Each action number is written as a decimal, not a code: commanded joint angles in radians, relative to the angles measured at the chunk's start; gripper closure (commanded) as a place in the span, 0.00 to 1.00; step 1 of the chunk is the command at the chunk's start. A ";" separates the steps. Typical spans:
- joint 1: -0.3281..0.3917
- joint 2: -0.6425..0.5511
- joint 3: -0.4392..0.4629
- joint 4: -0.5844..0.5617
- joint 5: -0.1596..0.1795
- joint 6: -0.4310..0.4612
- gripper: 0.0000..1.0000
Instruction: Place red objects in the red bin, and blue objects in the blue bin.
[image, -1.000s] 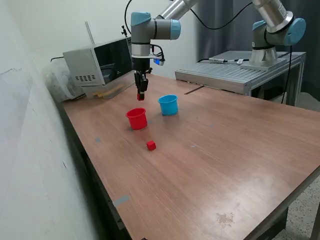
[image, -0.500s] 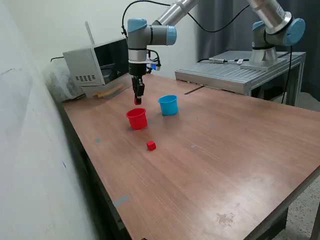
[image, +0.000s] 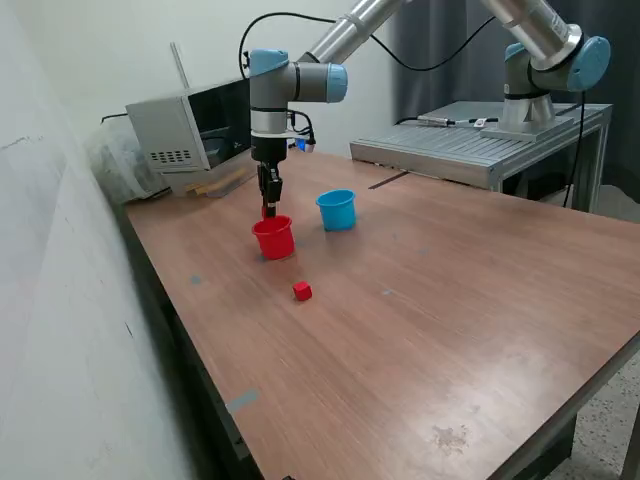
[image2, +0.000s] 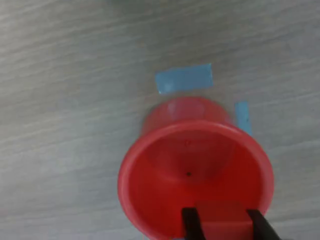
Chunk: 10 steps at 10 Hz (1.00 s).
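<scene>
I have the gripper (image: 268, 209) hanging just above the red bin (image: 274, 238), its 2 dark fingers (image2: 190, 225) closed on a red cube (image2: 222, 220). In the wrist view the cube sits between the fingers over the bin's open mouth, and I can see the bin's bare floor, with nothing else inside. 2 strips of blue tape (image2: 183, 78) lie on the table just beside the bin's base.

The blue bin (image: 337, 209) stands upright near the red one, toward the exterior view's right, the 2 not touching. A 2nd red cube (image: 302, 291) rests on the table (image: 450, 300) in front of the red bin, closer to the camera and apart from it. I cannot find any blue cubes in either view; the inside of the blue bin is not visible to me.

The table is a broad wood-grain brown top with a slight sheen. It has a pale scuff near the front edge, a grey patch of tape at the near edge on the exterior view's left, and a small bluish mark further back. A white wall runs along that left side. At the far end sits a white box-shaped appliance (image: 190, 130) with a dark opening. Behind, a grey metal stand (image: 470, 145) carries the arm's base, with dark curtains beyond.
</scene>
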<state>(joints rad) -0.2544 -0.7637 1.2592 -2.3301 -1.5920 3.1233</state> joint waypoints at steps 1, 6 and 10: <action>-0.005 0.007 -0.003 -0.005 0.000 0.000 1.00; -0.019 0.003 -0.001 0.005 -0.005 -0.003 0.00; 0.026 -0.182 0.089 0.092 0.001 -0.008 0.00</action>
<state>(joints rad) -0.2528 -0.8654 1.3048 -2.2832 -1.5925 3.1176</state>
